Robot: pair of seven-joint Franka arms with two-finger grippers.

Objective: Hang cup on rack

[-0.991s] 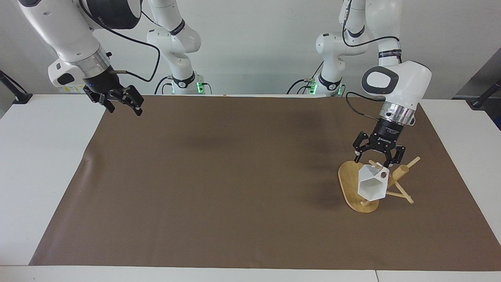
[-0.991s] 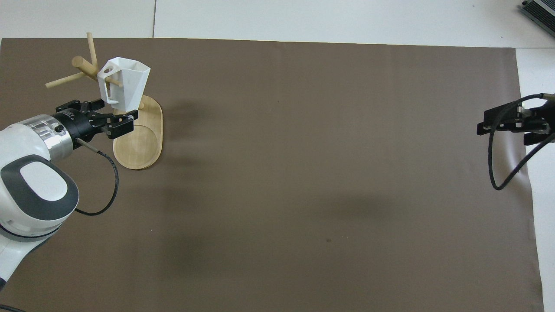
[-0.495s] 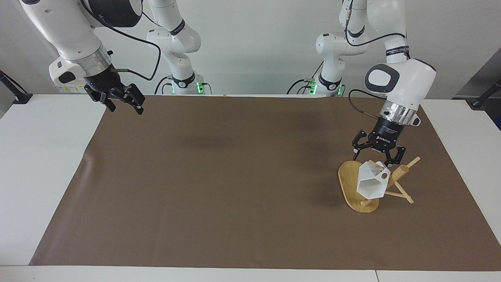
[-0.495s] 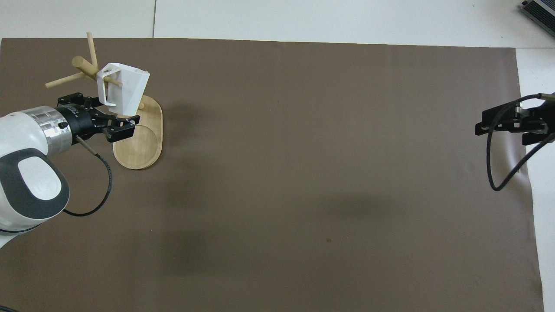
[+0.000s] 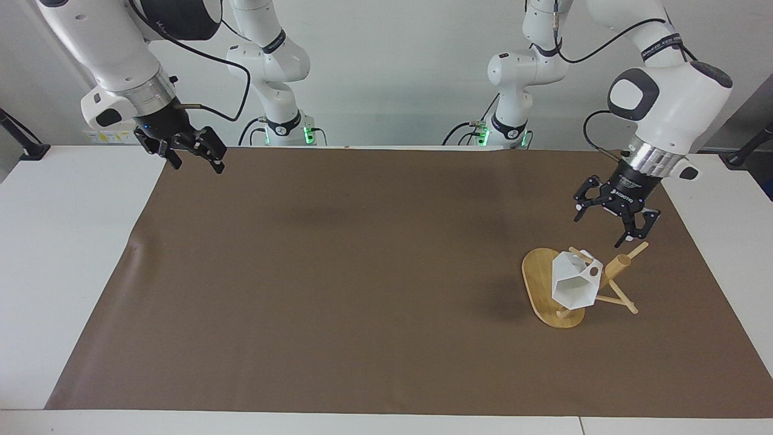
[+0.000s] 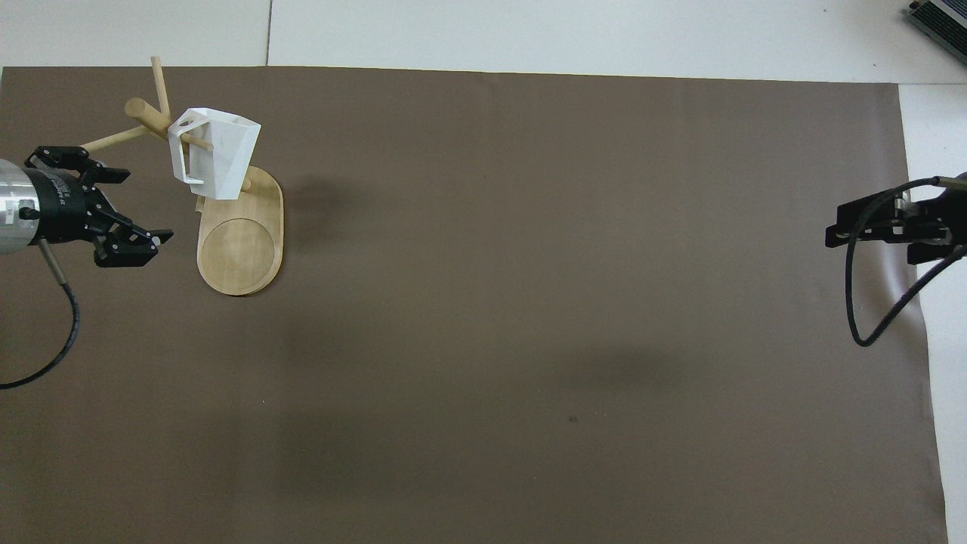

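Left gripper (image 5: 615,222) hangs with jaws spread wide and nothing between them, up in the air just beside the rack (image 5: 546,284), on the side toward the left arm's end of the table. Right gripper (image 5: 190,151) waits, likewise wide open and empty, well apart from the rack, over the mat (image 5: 338,272) edge at the right arm's end.

Mat: brown, covers most of the table.

Rack: bamboo, oval base flat on the mat, post upright, thin pegs crossing.

Cup (image 5: 572,284): hung on a rack peg by the hole in its handle, mouth tipped sideways, clear of the base. Task looks done.

Handling (judgement): cup seems light, rigid, smooth-faced, probably brittle; flat facets or the blocky handle are the places to pinch. Rack could tip if nudged.

Views: facing view shows the gap between left gripper and peg tips; overhead view shows the peg running through the handle and the round recess in the base.
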